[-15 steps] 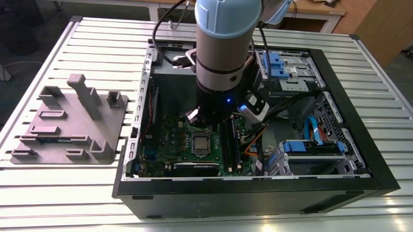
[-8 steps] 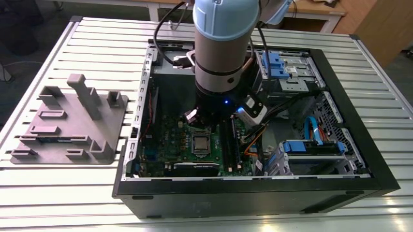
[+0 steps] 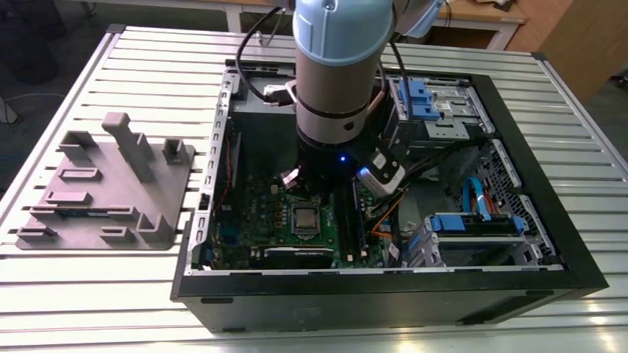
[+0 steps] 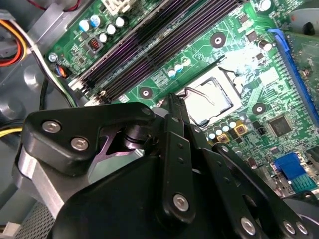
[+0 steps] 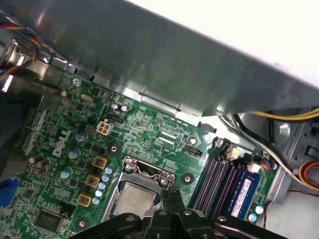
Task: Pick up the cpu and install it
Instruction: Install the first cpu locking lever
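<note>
Gripper [image 4: 172, 99] is down inside the open computer case [image 3: 393, 294]. The fingers [image 4: 175, 149] are pressed together, with nothing pinched between them in either wrist view. The cpu [image 5: 135, 199] lies flat in the socket frame [image 5: 144, 167] on the green motherboard [image 5: 144, 129]. It sits just beyond and below the fingertips (contact cannot be judged). The memory slots [image 4: 149, 45] run to one side of the fingers, near the socket. The grey tray [image 3: 108, 184] is well apart from the fingers, outside the case.
</note>
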Tool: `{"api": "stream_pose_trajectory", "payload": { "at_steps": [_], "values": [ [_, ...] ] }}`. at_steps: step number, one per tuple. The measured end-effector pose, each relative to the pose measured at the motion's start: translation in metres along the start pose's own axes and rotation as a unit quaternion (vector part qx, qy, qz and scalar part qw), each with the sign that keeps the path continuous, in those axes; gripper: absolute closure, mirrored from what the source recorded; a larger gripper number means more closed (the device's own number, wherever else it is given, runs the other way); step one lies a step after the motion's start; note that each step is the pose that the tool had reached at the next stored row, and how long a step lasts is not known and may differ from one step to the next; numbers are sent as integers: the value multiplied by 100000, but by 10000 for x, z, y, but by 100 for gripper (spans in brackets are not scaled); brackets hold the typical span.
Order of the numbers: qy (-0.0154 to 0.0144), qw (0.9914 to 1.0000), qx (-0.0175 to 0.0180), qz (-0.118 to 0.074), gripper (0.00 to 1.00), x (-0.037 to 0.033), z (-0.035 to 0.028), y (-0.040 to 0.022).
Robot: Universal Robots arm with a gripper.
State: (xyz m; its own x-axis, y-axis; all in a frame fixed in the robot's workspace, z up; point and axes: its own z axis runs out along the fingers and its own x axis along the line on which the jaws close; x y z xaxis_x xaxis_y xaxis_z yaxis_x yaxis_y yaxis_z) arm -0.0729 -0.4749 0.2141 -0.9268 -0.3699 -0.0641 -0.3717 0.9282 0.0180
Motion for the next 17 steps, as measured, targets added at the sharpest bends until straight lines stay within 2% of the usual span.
{"api": "stream_pose_trajectory", "payload": {
  "at_steps": [8, 17],
  "values": [
    [50, 99994, 327, 1052, 90, 29, 34, -66],
    [88, 99991, 436, 1253, 90, 55, 82, -123]
  ]
}}
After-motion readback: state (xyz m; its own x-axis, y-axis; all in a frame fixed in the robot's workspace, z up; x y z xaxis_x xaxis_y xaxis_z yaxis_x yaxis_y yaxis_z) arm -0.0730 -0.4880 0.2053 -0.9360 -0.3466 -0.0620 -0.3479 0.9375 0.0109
